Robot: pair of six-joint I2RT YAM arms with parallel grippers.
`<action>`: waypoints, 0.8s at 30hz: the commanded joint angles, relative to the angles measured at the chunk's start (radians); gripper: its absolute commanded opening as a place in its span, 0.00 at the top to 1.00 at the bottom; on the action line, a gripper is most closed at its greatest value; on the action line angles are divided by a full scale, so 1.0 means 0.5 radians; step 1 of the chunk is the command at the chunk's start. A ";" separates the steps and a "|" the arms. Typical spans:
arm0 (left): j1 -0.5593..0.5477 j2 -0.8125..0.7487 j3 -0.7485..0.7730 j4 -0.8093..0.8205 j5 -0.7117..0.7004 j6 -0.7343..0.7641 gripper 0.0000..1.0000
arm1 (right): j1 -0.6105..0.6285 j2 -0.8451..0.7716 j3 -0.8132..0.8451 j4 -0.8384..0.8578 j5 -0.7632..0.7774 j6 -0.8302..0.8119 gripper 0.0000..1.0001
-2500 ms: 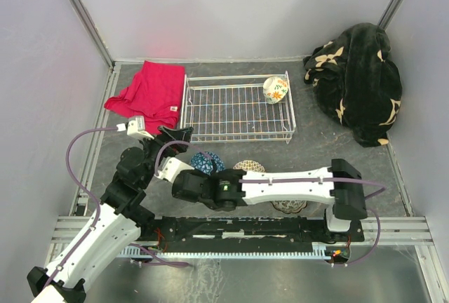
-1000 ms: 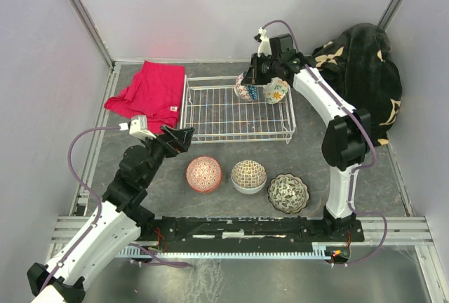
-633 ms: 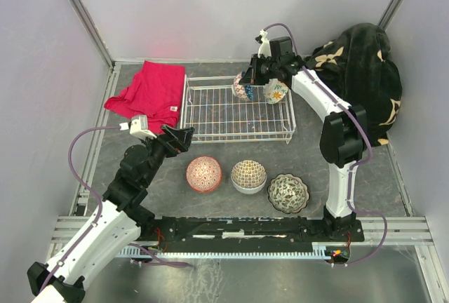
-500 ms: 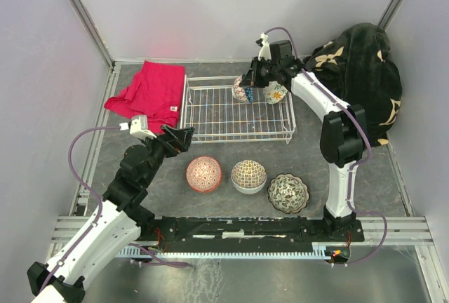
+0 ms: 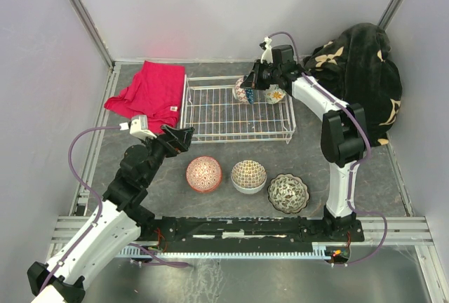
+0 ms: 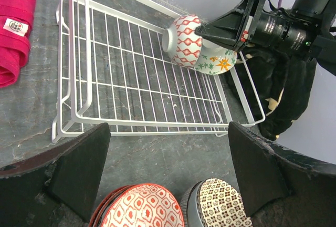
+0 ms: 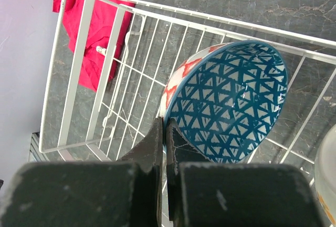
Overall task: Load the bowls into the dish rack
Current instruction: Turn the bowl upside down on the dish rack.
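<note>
A grey, stone-patterned table sits between pale walls, with a red cloth (image 5: 151, 94) at the far left and a black flowered blanket (image 5: 358, 82) heaped at the far right. Between them lies the white wire rack (image 5: 238, 137).

The right gripper (image 7: 164, 127) reaches over the rack's far right part. Its fingers are pinched almost together on the rim of a bowl (image 7: 226, 101) that is red lattice outside and blue triangles inside. The bowl hangs off the fingertips, tipped on edge, with its opening turned toward the right end of the rack. It is inside the rack's outline, just beside a flowered bowl (image 5: 275, 94) in the far right corner. From the left wrist view the two overlap, so I cannot tell whether they touch. I also cannot tell whether the held bowl rests on the wires.

The left gripper (image 5: 179, 137) hovers near the rack's front left corner with its jaws spread wide and nothing between them. On the table in front of the rack stand a red bowl (image 5: 203, 174), a brown mosaic bowl (image 5: 249, 174) and a green-patterned bowl (image 5: 288, 193), in a row and apart from each other.

Two and a half seconds ago the right arm lay stretched low across the front of the table, over that row, and the rack held only the flowered bowl. Over the last second the held bowl has tipped further onto its edge, while the left arm has not moved.
</note>
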 commanded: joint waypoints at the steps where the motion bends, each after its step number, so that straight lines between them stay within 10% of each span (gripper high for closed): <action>1: -0.005 -0.010 0.035 0.084 -0.026 0.092 0.01 | -0.009 -0.078 -0.006 0.224 -0.054 0.043 0.98; 24: -0.005 -0.012 0.034 0.084 -0.024 0.089 0.01 | -0.049 -0.128 -0.187 0.405 -0.145 0.153 0.98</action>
